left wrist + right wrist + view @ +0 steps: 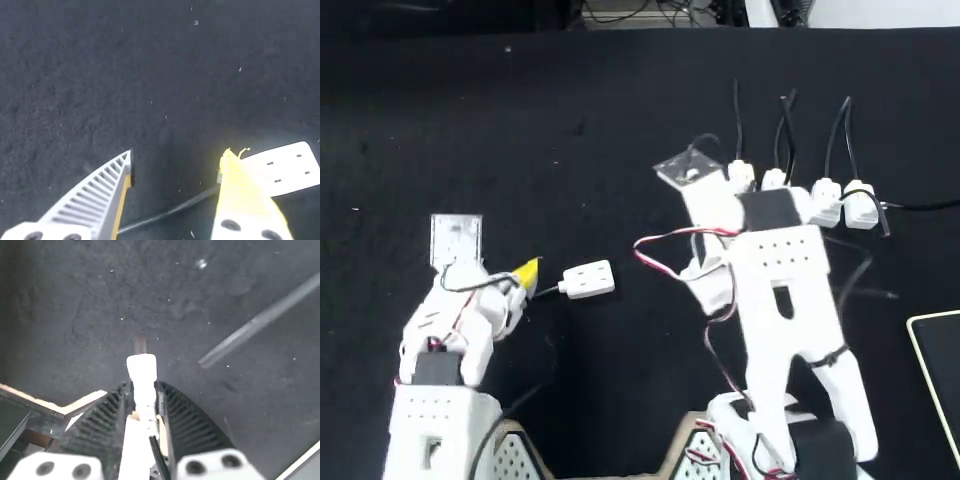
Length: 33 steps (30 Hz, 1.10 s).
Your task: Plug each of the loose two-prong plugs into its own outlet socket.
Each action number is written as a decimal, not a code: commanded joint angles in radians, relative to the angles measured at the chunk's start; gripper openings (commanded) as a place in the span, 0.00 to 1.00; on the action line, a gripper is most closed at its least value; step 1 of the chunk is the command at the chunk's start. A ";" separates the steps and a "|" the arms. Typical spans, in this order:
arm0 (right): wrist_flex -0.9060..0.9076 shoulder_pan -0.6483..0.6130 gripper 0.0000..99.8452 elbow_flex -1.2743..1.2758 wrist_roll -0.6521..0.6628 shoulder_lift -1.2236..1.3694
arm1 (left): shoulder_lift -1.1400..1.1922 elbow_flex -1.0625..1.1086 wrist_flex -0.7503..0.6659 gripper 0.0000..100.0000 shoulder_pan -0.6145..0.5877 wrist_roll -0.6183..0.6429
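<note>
High view takes in a bench under black cloth (570,120), with two white arms at its near edge. One white rectangular plastic outlet block (588,279) lies left of the middle, and a thin black cord (548,292) runs off its end toward the left arm. Toward the far right side, four small white plastic corded pieces (825,197) stand in one row, each with a black lead rising toward the far edge. Whether they are plugs or sockets I cannot tell. One flat dark slab with a pale rim (935,370) sits at the right edge.

Left wrist view has the left gripper (177,155) spread wide and holding nothing, with one ribbed grey finger (100,200) and one yellow-taped finger (245,195) over the cloth. The outlet block lies just past the yellow finger, with four slots showing in its face.

Right wrist view has the right gripper (143,387) closed narrow on one white two-prong plug (142,372), held lengthwise between two black ribbed fingers (185,420). One dull metal prong (140,345) shows at its tip above bare cloth.
</note>
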 commanded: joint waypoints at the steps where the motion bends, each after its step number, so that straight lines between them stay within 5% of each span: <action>1: 0.028 0.060 0.01 -0.004 0.009 -0.042 | 0.361 -0.214 -0.060 0.28 0.013 -0.003; 11: 0.029 0.141 0.01 -0.004 0.014 -0.051 | 0.988 -0.536 -0.012 0.27 0.119 0.103; 18: 0.029 0.259 0.01 -0.005 0.130 -0.051 | 1.025 -0.697 0.232 0.27 0.203 0.110; 26: 0.031 0.423 0.01 0.001 0.235 -0.051 | 1.025 -0.667 0.238 0.27 0.412 0.110; 33: 0.032 0.440 0.01 0.002 0.253 -0.051 | 1.023 -0.667 0.244 0.27 0.438 0.110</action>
